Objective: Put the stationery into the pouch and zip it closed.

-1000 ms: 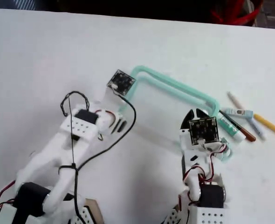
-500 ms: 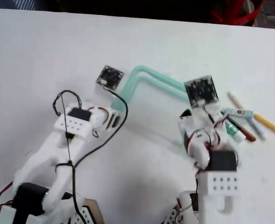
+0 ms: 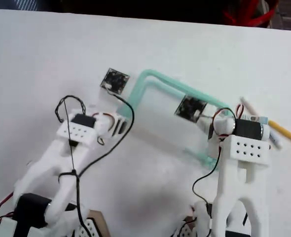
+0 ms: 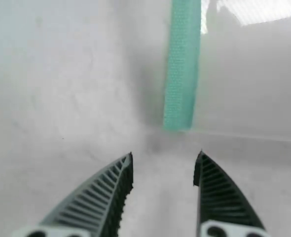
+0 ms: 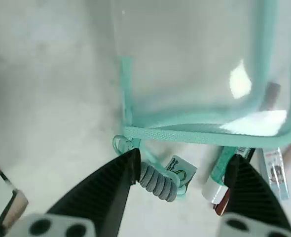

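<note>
Lying flat on the tabletop [image 3: 47, 44]: clear pouch [image 3: 160, 106], pens [image 3: 287, 133] just beside it, on the right arm's side. Left tool [image 4: 163, 163] apart, near the teal zipper tape [image 4: 181, 74]; right tool [image 5: 184, 160] apart above the ribbed zipper pull [image 5: 158, 181]. Probably light, soft and slippery; better to pinch the stiffer teal edge or the pull, not the clear film.

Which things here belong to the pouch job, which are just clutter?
Job:
clear plastic pouch with mint-green zip edging
grey ribbed zip pull
green-and-white marker
yellow pencil
beige pen

Clutter:
red object in the background
tan block at the near edge
</note>
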You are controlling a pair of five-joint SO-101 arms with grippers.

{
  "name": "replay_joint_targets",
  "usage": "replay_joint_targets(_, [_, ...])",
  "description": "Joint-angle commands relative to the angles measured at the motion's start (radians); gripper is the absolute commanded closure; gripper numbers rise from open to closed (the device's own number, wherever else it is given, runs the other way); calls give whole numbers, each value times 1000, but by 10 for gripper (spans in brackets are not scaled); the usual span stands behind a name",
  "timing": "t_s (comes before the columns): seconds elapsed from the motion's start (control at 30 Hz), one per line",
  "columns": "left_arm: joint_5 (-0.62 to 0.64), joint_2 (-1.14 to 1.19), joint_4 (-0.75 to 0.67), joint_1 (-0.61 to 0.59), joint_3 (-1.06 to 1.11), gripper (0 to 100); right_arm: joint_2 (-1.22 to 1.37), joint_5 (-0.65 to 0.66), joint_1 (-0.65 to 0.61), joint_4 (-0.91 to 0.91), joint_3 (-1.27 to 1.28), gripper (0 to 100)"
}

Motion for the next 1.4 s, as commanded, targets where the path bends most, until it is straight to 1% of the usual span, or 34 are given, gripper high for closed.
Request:
replay_joint_targets(0.0, [9,2,-18,-4,-48,789,-35,127,10,-13,21,703])
replay_joint_targets(0.17, [9,2,-18,-5,-48,789,-36,255,10,-81,107,702])
replay_joint_targets(0.33, [9,2,-18,-7,-48,789,-36,261,30,-213,176,702])
replay_joint_targets(0.47, [9,7,-18,-7,-46,789,-36,267,76,-305,229,702])
replay_joint_targets(0.53, [9,8,-20,-7,-46,789,-36,330,120,-360,261,702])
replay_joint_targets(0.6, [9,10,-20,-7,-44,789,-36,425,171,-397,290,702])
replay_joint_targets(0.63, [11,10,-20,-7,-44,789,-36,466,188,-401,298,702])
replay_joint_targets(0.7, [12,10,-35,-5,-28,789,-45,505,208,-400,304,702])
replay_joint_targets(0.83, [9,4,-187,1,60,789,-47,523,209,-406,299,702])
replay_joint_targets(0.9, [9,4,-235,2,83,789,-47,577,216,-401,299,702])
replay_joint_targets(0.97, [9,4,-242,2,86,789,-47,605,234,-398,299,702])
replay_joint_targets(1.13, [8,4,-245,2,86,789,-48,624,251,-398,299,701])
replay_joint_targets(1.3, [8,4,-247,2,86,789,-53,743,275,-348,298,701])
replay_joint_targets(1.37, [8,4,-247,4,86,789,-94,755,275,-314,298,701])
